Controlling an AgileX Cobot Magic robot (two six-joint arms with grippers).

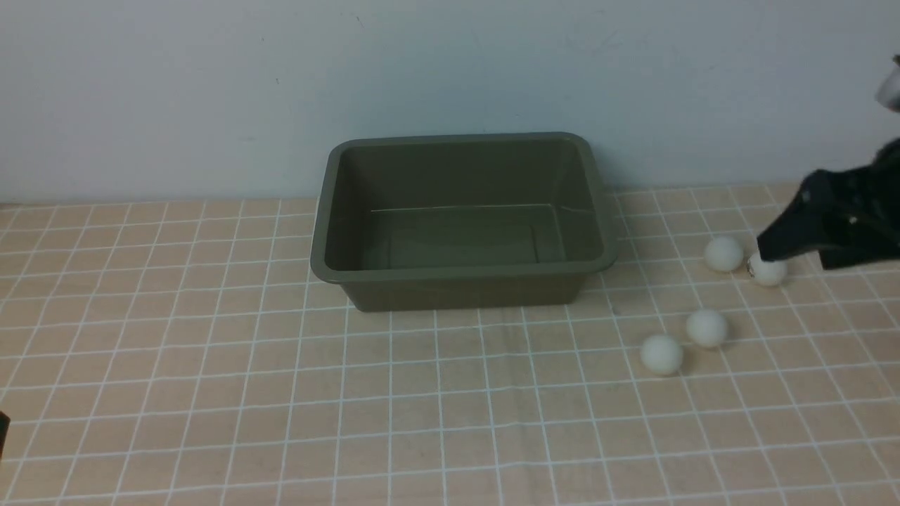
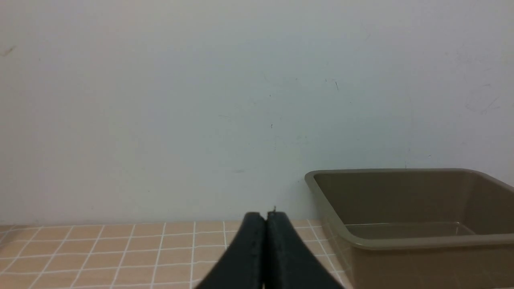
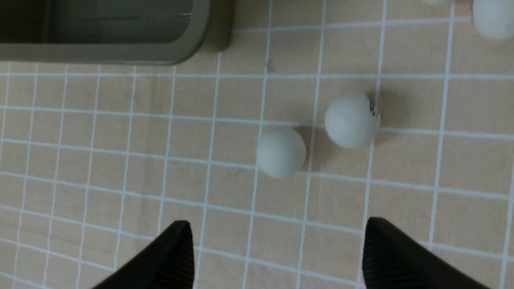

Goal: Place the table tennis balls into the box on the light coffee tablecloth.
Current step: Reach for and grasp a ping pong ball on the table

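The olive-green box (image 1: 464, 277) stands empty at the back middle of the light coffee tablecloth (image 1: 211, 386). Four white table tennis balls lie to its right: two farther back (image 1: 723, 254) (image 1: 768, 272) and two nearer (image 1: 706, 327) (image 1: 661, 353). My right gripper (image 1: 777, 242) (image 3: 281, 230) is open and empty above the cloth. In the right wrist view two balls lie just ahead of its fingers, a plain one (image 3: 281, 152) and one with a dark mark (image 3: 352, 120). My left gripper (image 2: 266, 216) is shut and empty, held high, left of the box (image 2: 401, 241).
A pale wall runs close behind the box. A third ball (image 3: 494, 16) and the box's corner (image 3: 180, 52) show at the far edge of the right wrist view. Only a dark sliver of the left arm (image 1: 2, 432) shows in the front view.
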